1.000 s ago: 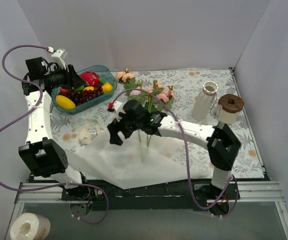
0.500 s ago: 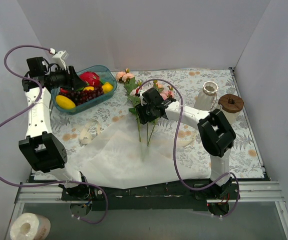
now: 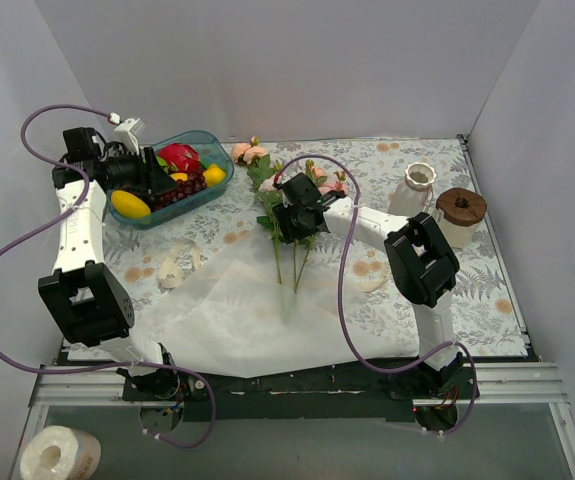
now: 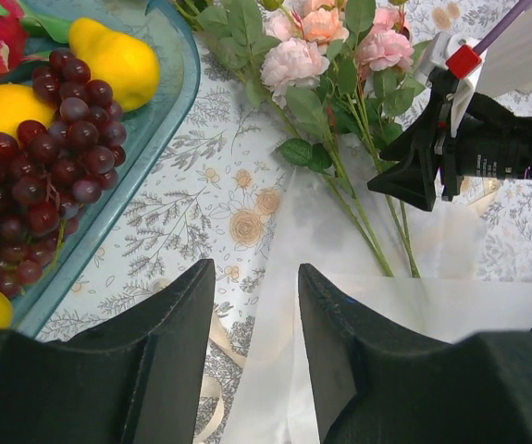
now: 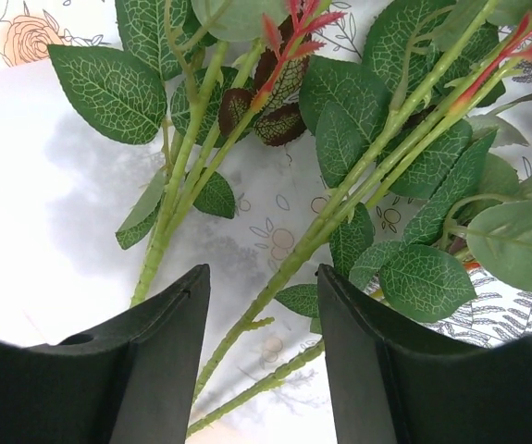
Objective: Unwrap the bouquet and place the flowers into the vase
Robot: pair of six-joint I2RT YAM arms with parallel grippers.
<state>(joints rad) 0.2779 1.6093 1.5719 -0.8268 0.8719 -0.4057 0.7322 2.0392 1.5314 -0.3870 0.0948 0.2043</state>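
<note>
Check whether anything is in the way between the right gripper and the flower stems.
Nothing visible does. In the right wrist view the right gripper holds its jaws apart directly over the flowers, whose stems lie uncovered on the white paper, with only their own leaves alongside.

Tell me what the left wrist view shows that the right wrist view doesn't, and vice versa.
Only left wrist: the fruit tray with grapes, the pink rose blooms, the right gripper open over the stems. Only right wrist: red-tipped shoots close up, two stems running between its fingers. Both: green stems, leaves, white paper.
</note>
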